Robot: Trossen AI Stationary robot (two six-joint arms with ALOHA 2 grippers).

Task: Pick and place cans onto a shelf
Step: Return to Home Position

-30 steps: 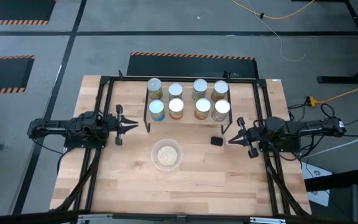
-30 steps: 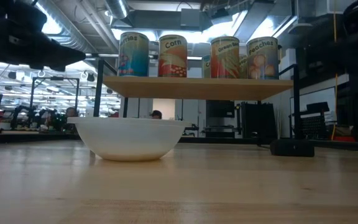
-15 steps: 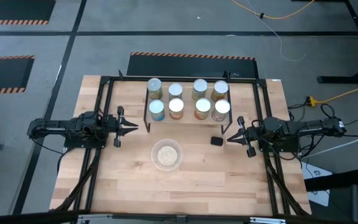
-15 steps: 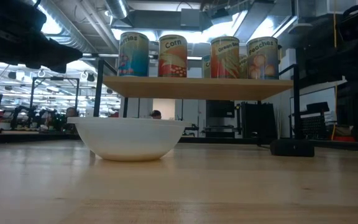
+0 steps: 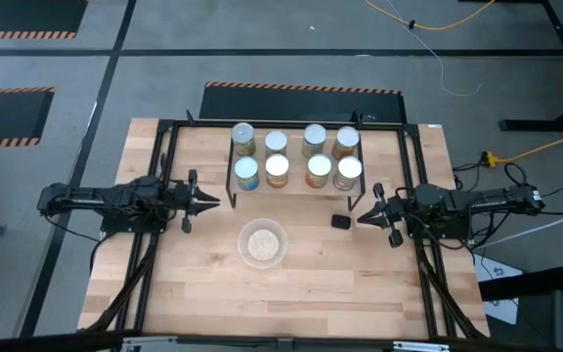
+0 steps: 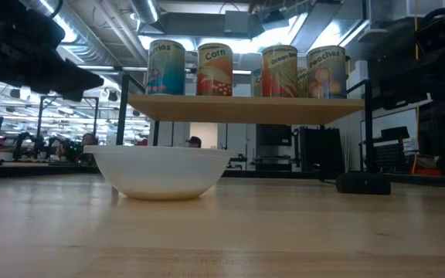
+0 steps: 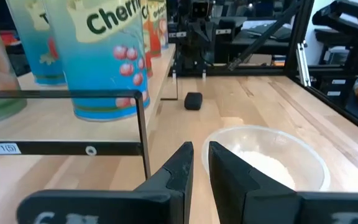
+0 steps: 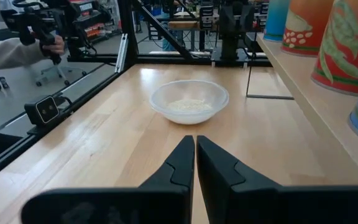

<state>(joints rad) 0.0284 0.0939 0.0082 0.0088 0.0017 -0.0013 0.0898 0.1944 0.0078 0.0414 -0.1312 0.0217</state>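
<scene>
Nearest the table's front edge sits a clear bowl. Either side of it, my left gripper and right gripper hover, the left slightly open, the right shut, both empty. Beyond, 8 cans stand on the shelf.

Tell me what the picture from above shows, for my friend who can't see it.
Eight cans stand in two rows of four on a small shelf on a wooden table. Near the shelf sit a clear bowl and a black block, and the left claw and right claw point inward from the sides, holding nothing.
</scene>
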